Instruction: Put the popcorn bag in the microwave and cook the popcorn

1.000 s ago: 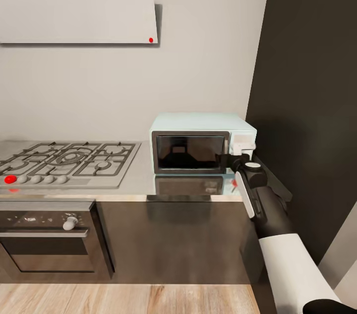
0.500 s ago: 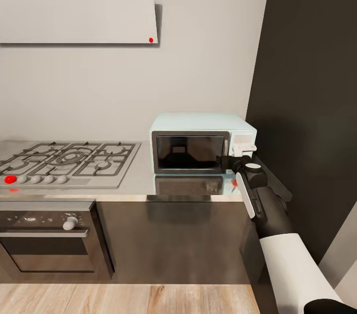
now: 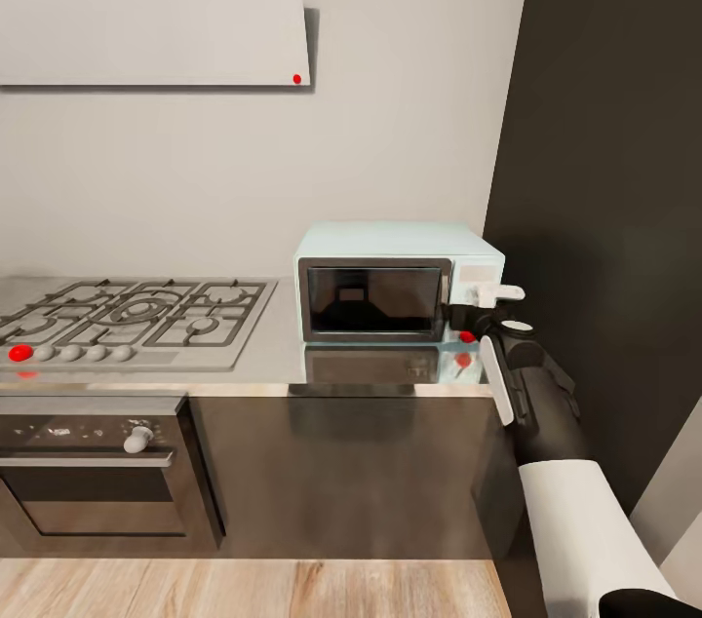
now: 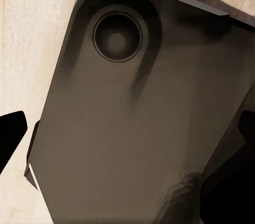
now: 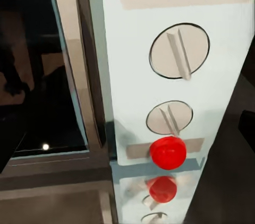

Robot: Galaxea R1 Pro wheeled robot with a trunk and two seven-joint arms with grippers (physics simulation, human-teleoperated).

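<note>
Head view: my right gripper (image 3: 485,306), grip state unclear, faces the rigid microwave (image 3: 398,282); press its three-o'clock red button (image 5: 168,152).

Gas hob (image 3: 132,316) above oven (image 3: 93,472), under hood (image 3: 151,19).

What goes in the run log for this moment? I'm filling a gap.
phase: at microwave controls | right gripper: by control panel, state unclear | door: closed | red dot: visible
</note>
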